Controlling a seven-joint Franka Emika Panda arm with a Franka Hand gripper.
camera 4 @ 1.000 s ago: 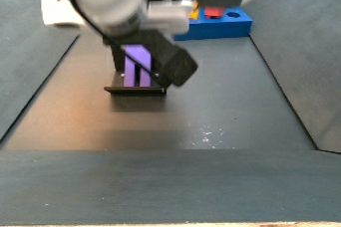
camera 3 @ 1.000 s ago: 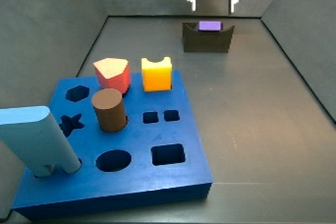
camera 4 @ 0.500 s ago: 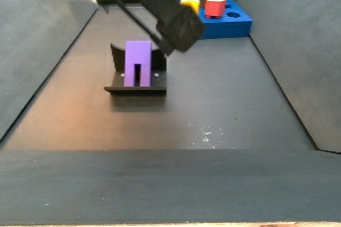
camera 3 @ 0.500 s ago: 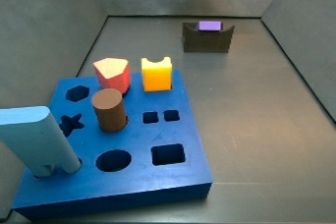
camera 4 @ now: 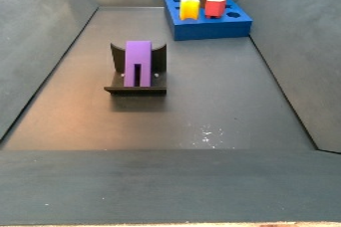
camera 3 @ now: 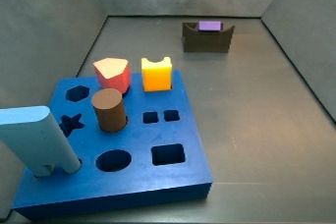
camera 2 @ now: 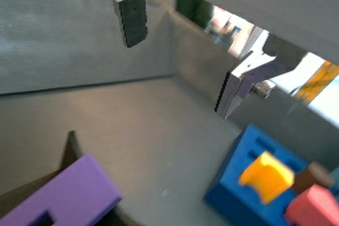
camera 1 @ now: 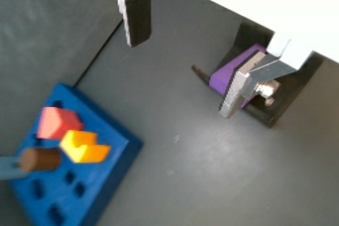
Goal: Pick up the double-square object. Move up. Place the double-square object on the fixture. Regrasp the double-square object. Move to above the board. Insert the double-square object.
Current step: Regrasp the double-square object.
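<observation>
The purple double-square object (camera 4: 138, 60) lies in the dark fixture (camera 4: 135, 88) on the floor, prongs toward the near end; it also shows in a side view (camera 3: 209, 26) in the fixture (camera 3: 206, 39). The blue board (camera 3: 118, 144) stands apart from it, also far back in a side view (camera 4: 206, 18). My gripper (camera 1: 185, 61) is open and empty, raised high above the floor and out of both side views. In a wrist view the purple block (camera 1: 236, 69) shows behind one finger (camera 1: 240, 92). In a wrist view (camera 2: 59, 202) it lies well below the open gripper (camera 2: 179, 59).
On the board stand a light-blue tall block (camera 3: 39, 141), a brown cylinder (camera 3: 109, 111), a red peg (camera 3: 113, 73) and an orange-yellow block (camera 3: 157, 74). Grey walls enclose the floor on both sides.
My gripper has risen from just above the fixture and left both side views. The purple block stays in the fixture.
</observation>
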